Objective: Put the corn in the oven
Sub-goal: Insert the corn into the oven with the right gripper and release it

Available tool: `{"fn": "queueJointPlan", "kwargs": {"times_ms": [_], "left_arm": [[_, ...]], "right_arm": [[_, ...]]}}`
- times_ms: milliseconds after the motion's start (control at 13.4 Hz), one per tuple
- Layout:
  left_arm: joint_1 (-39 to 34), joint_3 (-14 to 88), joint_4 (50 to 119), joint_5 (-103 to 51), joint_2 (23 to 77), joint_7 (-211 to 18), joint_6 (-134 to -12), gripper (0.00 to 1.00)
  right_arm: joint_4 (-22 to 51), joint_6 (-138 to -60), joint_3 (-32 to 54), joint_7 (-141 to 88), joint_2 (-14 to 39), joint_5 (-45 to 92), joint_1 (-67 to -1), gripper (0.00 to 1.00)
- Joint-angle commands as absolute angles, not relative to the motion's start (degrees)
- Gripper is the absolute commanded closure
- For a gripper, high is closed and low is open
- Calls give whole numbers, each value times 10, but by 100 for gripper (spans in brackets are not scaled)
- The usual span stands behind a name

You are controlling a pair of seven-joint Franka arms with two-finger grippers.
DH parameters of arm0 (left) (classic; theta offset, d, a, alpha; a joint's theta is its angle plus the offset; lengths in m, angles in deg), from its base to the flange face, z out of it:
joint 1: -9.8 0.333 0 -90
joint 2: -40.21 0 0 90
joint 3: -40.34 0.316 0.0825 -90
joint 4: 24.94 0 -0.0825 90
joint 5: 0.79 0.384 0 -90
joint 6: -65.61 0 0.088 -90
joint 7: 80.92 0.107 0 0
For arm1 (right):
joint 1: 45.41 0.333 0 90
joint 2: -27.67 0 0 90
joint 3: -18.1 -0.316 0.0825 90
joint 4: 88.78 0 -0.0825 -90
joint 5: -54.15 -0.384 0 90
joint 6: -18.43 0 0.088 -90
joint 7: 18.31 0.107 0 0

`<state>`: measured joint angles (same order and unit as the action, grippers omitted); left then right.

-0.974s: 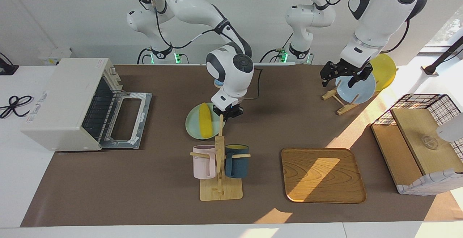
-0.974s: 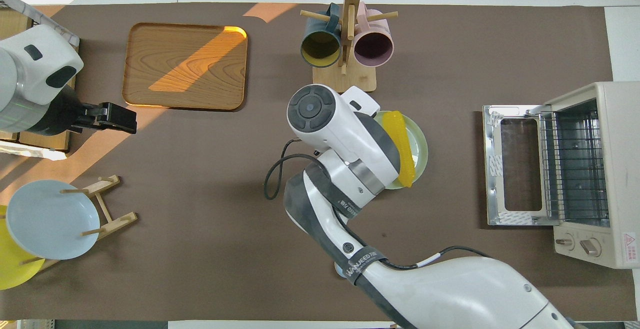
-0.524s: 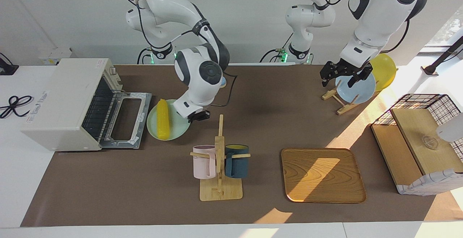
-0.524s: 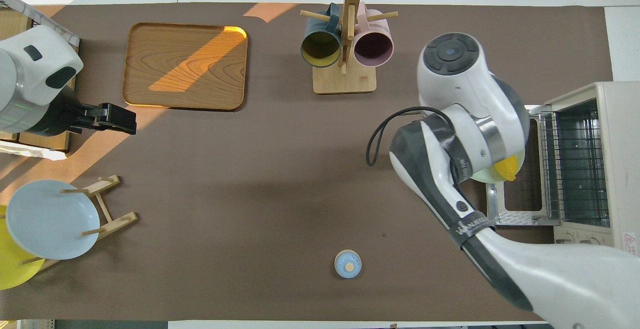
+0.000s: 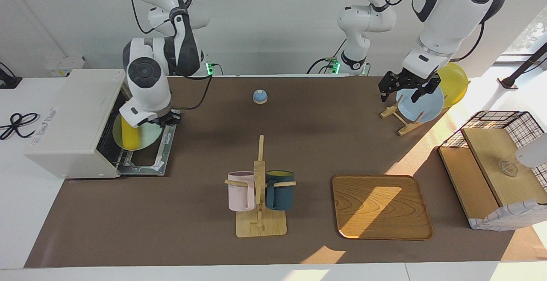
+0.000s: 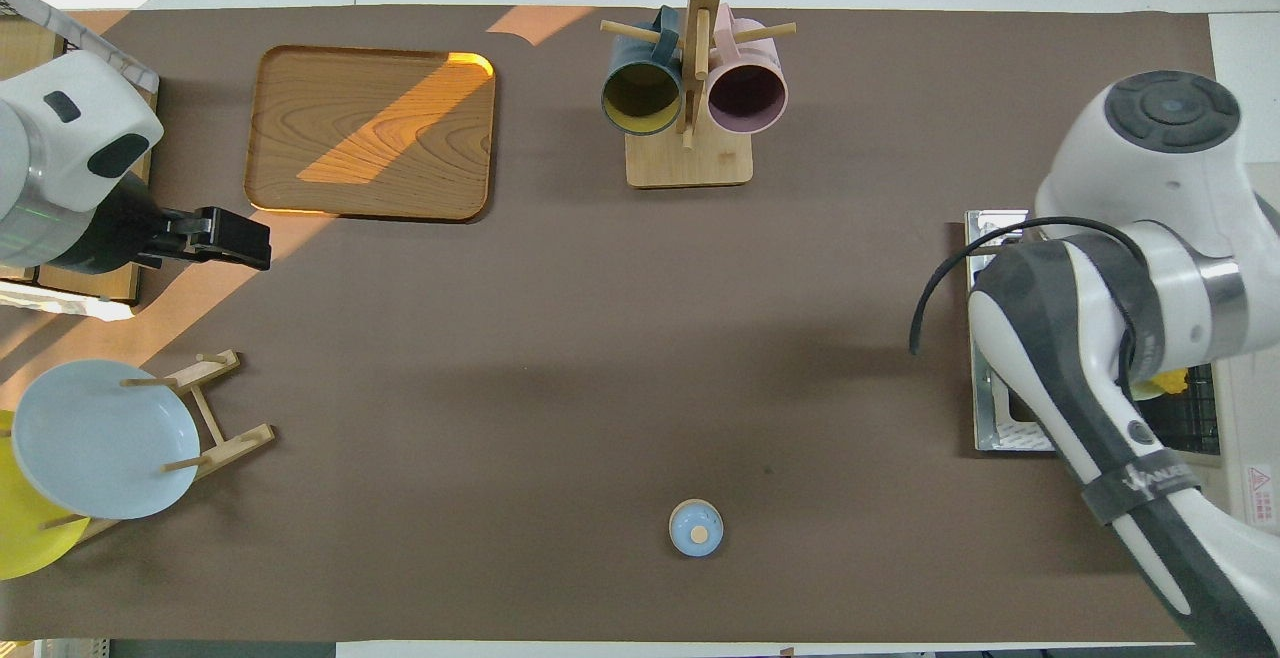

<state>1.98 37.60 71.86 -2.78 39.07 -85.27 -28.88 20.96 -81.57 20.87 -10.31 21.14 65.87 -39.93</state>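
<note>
The yellow corn (image 5: 129, 138) lies on a pale green plate (image 5: 147, 136). My right gripper (image 5: 167, 120) is shut on that plate's rim and holds it at the mouth of the white oven (image 5: 72, 118), over the open door (image 5: 161, 161); the corn end is just inside the opening. In the overhead view my right arm hides most of the oven, and only a sliver of corn (image 6: 1166, 378) and part of the door (image 6: 990, 238) show. My left gripper (image 5: 406, 89) waits open over the table between the plate rack (image 5: 399, 118) and the wooden tray; it also shows in the overhead view (image 6: 236, 239).
A mug rack (image 5: 259, 200) with a pink and a dark blue mug stands mid-table. A wooden tray (image 5: 380, 206) lies beside it. A small blue knob (image 5: 260, 96) sits near the robots. A blue plate (image 5: 421, 103) and a yellow plate (image 5: 455, 80) stand in the rack. A wire-and-wood basket box (image 5: 495, 165) is at the left arm's end.
My right arm has carried the green plate with the corn from beside the mug rack across to the oven's opening. The blue knob is uncovered. My left arm has not moved.
</note>
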Motion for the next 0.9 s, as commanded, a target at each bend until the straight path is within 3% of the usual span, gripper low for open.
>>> {"fn": "queueJointPlan", "kwargs": {"times_ms": [0, 225, 524, 599, 674, 824], "left_arm": [[22, 375, 728, -19, 377, -847, -279, 0], [22, 375, 728, -19, 377, -849, -281, 0], [23, 375, 725, -19, 377, -850, -284, 0], [25, 376, 725, -19, 378, -851, -287, 0], [29, 376, 725, -19, 378, -851, -285, 0], [34, 376, 725, -19, 378, -851, -285, 0]], "right_arm": [[264, -865, 199, -161, 236, 668, -451, 100], [323, -926, 199, -170, 252, 667, -467, 100], [339, -952, 199, -197, 256, 667, -486, 100], [339, -953, 199, -202, 256, 667, -489, 85], [338, -953, 199, -205, 256, 666, -493, 77], [338, -953, 199, -206, 256, 666, -493, 69]]}}
